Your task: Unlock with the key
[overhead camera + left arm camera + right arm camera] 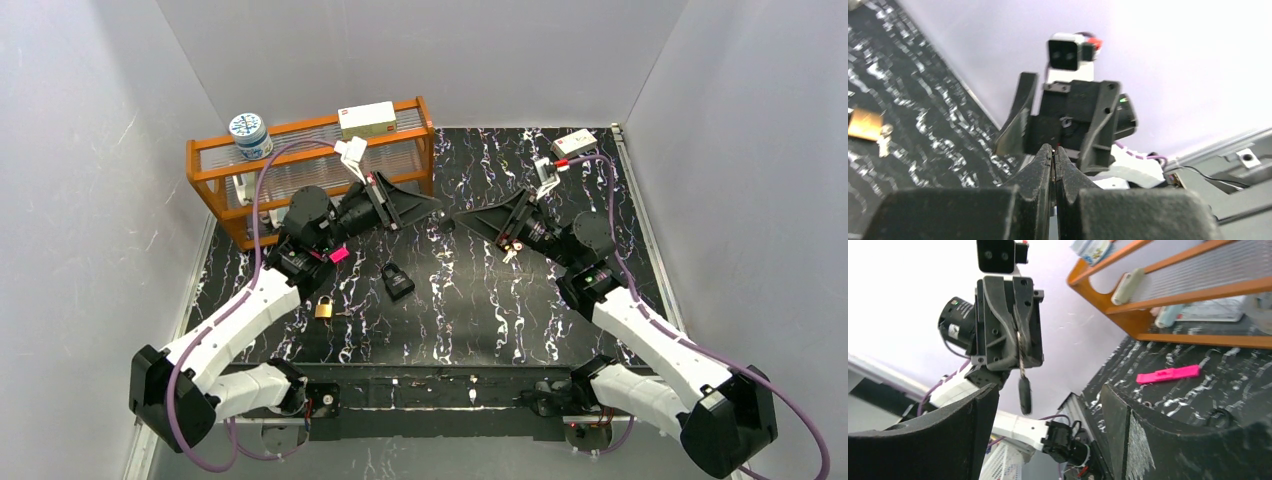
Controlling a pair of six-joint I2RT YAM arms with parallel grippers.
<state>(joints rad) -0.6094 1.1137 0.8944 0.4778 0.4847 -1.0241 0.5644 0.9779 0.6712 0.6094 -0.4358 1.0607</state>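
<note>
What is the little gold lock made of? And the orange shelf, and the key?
The gold lock is probably brass: its body is yellow and a bit shiny.
The orange shelf looks like varnished wood, with smooth, glossy orange rails, though it could be painted.
The key has a thin silvery blade that looks like metal and a dull black head, likely plastic.

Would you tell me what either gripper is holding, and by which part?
The left gripper pinches the key by its metal blade; the open right gripper holds nothing.
</note>
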